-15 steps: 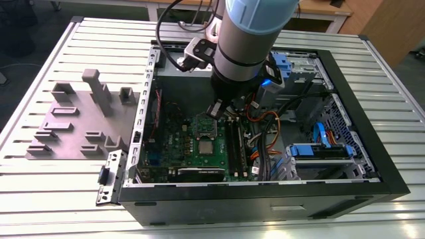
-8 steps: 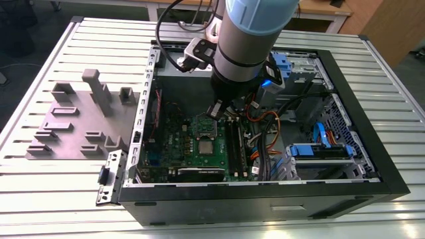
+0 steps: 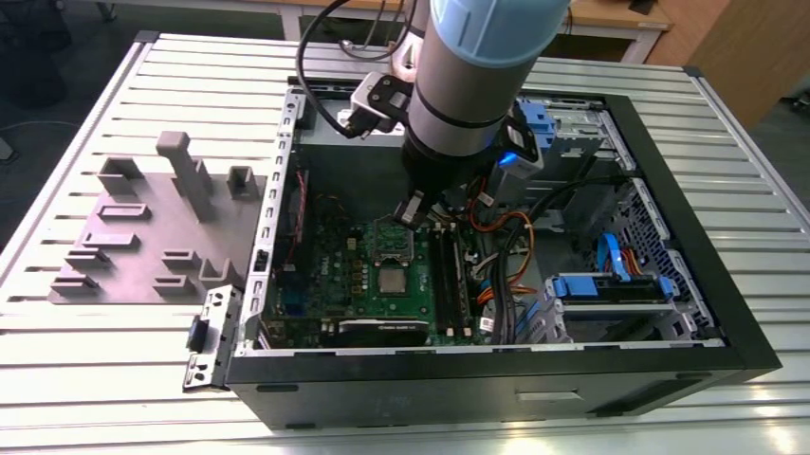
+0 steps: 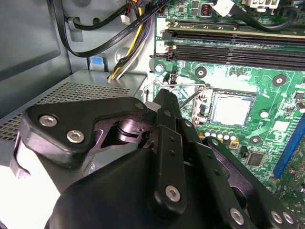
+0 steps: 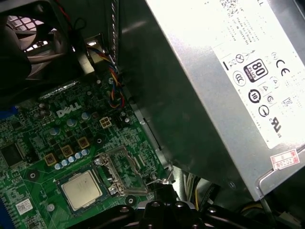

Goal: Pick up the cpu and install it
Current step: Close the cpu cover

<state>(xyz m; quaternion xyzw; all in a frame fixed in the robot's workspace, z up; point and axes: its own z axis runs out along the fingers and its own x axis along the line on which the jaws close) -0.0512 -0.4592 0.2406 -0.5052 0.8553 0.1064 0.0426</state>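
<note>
Item: cpu (image 5: 81, 190), one, square, dull silver top. It is seated flat in its socket on the green motherboard (image 5: 33, 181), and is seen in both wrist views and in the exterior view (image 3: 394, 282).

Socket frame (image 5: 121, 164), one, shiny metal: it is hinged up just beside the cpu, not closed over it.

Gripper (image 4: 167, 98), one, black: its tip is placed at the wire lever (image 4: 177, 87) by the socket's edge, near the cpu but apart from it (whether it is apart or together cannot be told).

Power supply (image 5: 209, 95), one, grey metal box: a white label with printed marks is carried on one face, and a smaller red-edged sticker is noted at a corner.

Computer case (image 3: 708, 365), one, black, laid open on a slatted table (image 3: 76, 379).

Tray (image 3: 127, 242), one, grey, with raised pockets, is set on the table at the exterior view's left, outside the case.
</note>
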